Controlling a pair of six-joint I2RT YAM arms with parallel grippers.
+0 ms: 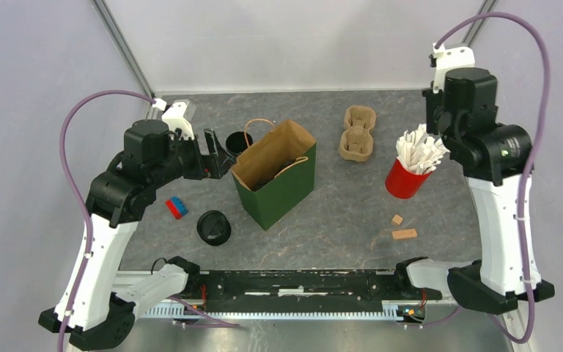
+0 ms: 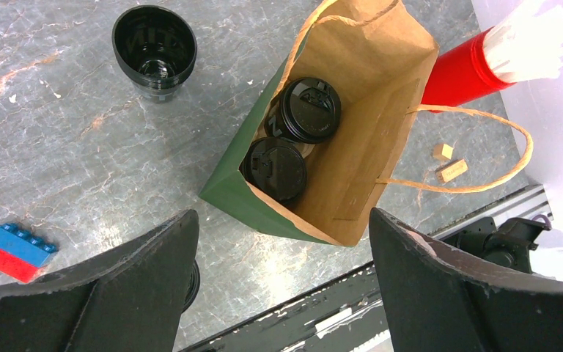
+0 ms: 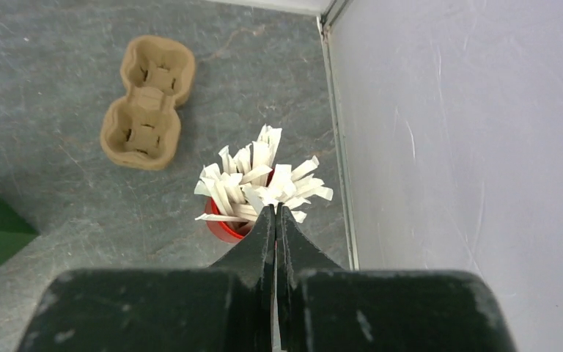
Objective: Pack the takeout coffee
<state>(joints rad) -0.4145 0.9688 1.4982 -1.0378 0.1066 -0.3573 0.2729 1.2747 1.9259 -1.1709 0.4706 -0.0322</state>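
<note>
Left gripper (image 1: pixel 216 154) gapes wide beside a lidless black cup (image 1: pixel 236 141) and the green paper bag (image 1: pixel 275 183); one loose black lid lies on the grey stone-patterned table (image 1: pixel 337 220). The left wrist view shows two lidded cups (image 2: pixel 308 110) upright inside the brown-lined bag. In the right wrist view, the right gripper (image 3: pixel 275 210) is clenched tight over white packets (image 3: pixel 260 172) in a red cup (image 3: pixel 223 229), with the moulded-pulp carrier (image 3: pixel 146 103) beyond.

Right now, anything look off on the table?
Yes: one black cup stands lidless beside the green bag, while the two cups inside it have lids.
</note>
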